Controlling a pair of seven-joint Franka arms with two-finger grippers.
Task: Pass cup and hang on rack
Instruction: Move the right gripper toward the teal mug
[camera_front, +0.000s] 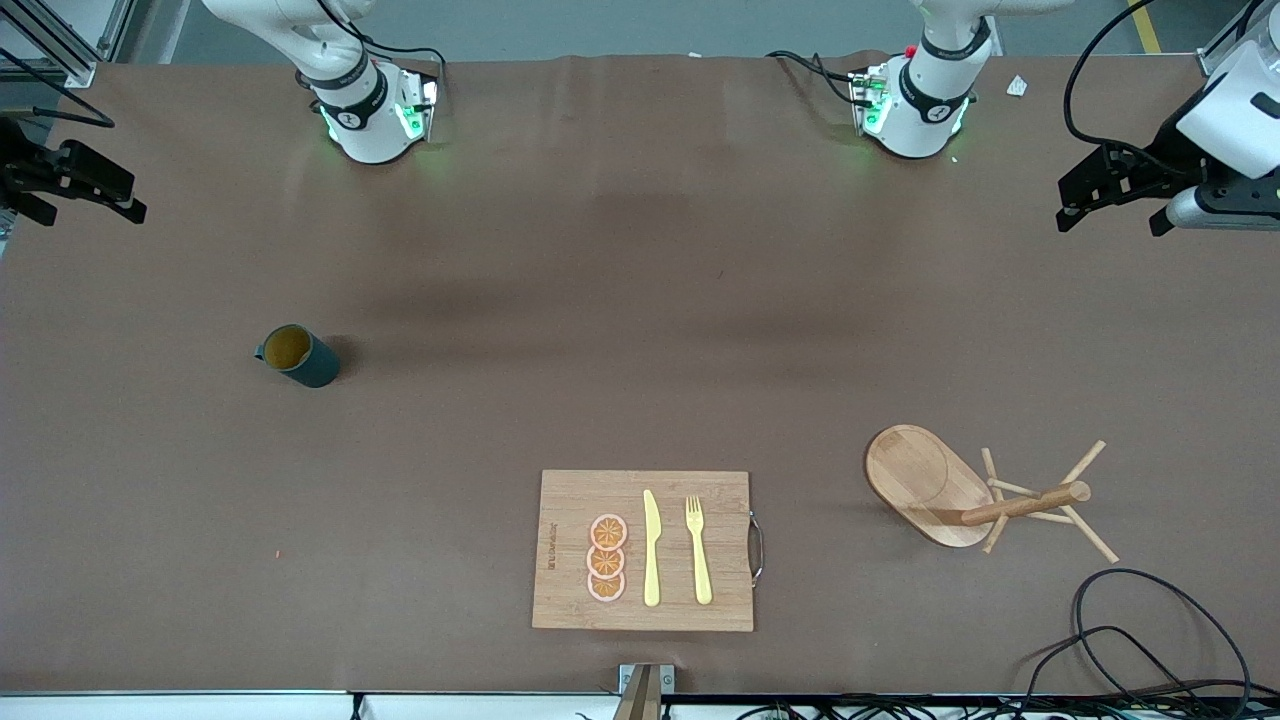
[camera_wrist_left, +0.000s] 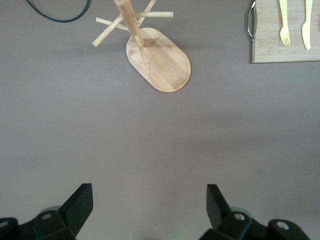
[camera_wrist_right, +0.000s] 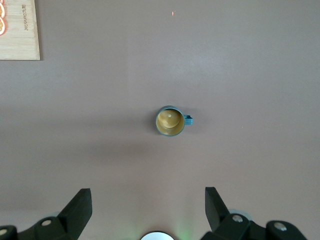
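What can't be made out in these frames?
- Cup: handle partly hidden by its body in the front view.
- Rack: post top cut off by the left wrist view's edge.
- Board: mostly outside the right wrist view.
- Board's printed mark: too small to read, front view.

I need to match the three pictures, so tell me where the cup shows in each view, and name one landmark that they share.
Front view: the cup stands upright on the table toward the right arm's end, farther from the camera than the cutting board.
Left wrist view: not in it.
Right wrist view: near the picture's middle, seen from above, handle showing.
Shared landmark: the cutting board, in all three.
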